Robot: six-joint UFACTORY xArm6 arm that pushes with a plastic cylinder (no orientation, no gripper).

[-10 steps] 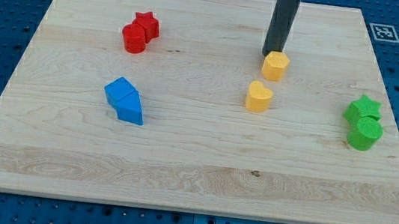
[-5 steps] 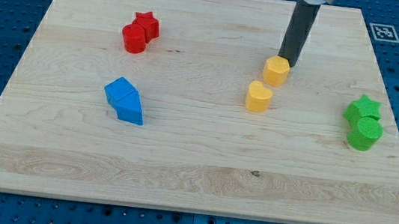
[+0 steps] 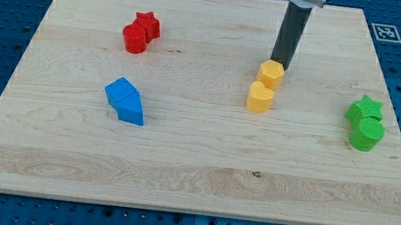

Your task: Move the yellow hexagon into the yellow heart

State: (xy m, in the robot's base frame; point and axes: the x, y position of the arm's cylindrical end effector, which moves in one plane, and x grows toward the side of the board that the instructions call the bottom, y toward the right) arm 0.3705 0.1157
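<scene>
The yellow hexagon (image 3: 270,73) sits right of the board's middle, touching the upper right of the yellow heart (image 3: 260,97) just below it. My tip (image 3: 280,65) stands against the hexagon's upper right edge, the dark rod rising toward the view's top.
A red star (image 3: 148,24) and a red round block (image 3: 134,38) touch at the upper left. Two blue blocks (image 3: 125,99) sit together at the left of middle. A green star (image 3: 365,110) and a green cylinder (image 3: 367,134) sit near the board's right edge.
My tip moved from the hexagon's upper left round to its upper right and pushed it down and slightly left. The hexagon now touches the heart.
</scene>
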